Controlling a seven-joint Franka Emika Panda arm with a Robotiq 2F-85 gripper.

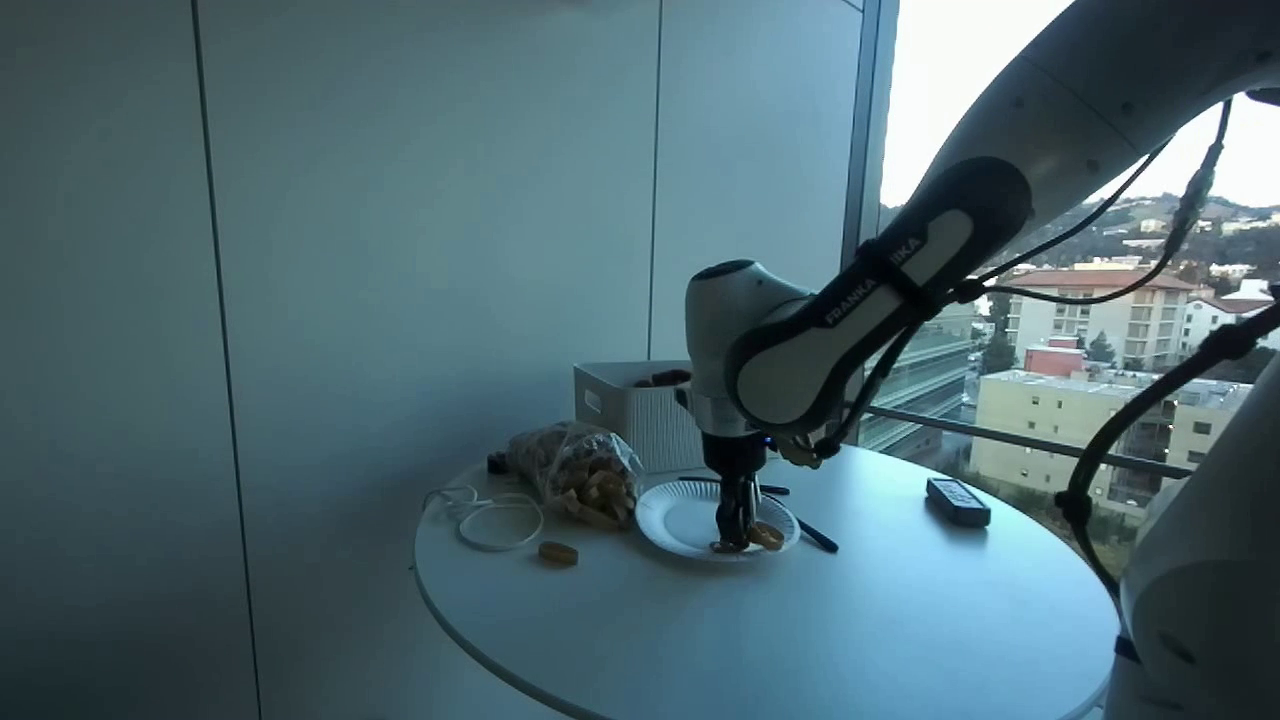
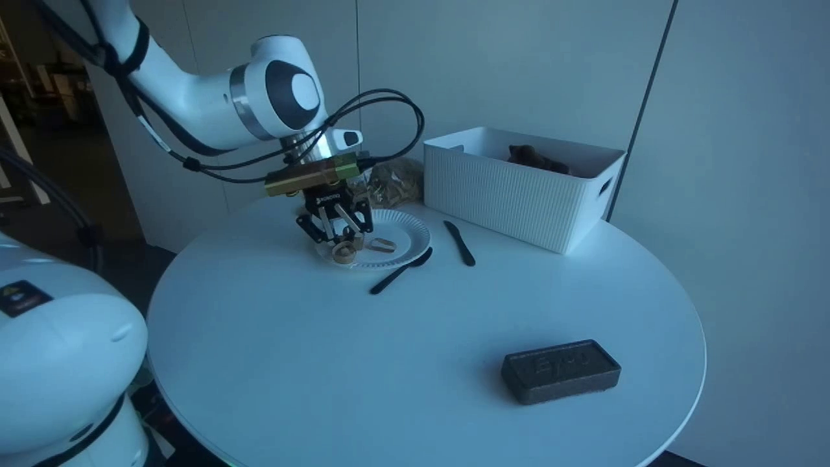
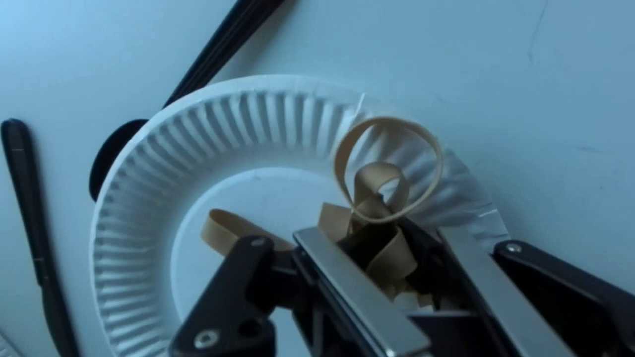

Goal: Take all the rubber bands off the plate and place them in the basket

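Rubber bands are pinched in the narrow-set gripper at the near edge of the plate. In the wrist view, another band is shown on the plate and a spoon partly under its rim. In both exterior views, the white basket is seen beyond the plate. A white cable, left of the plate, is caught in an exterior view alone.
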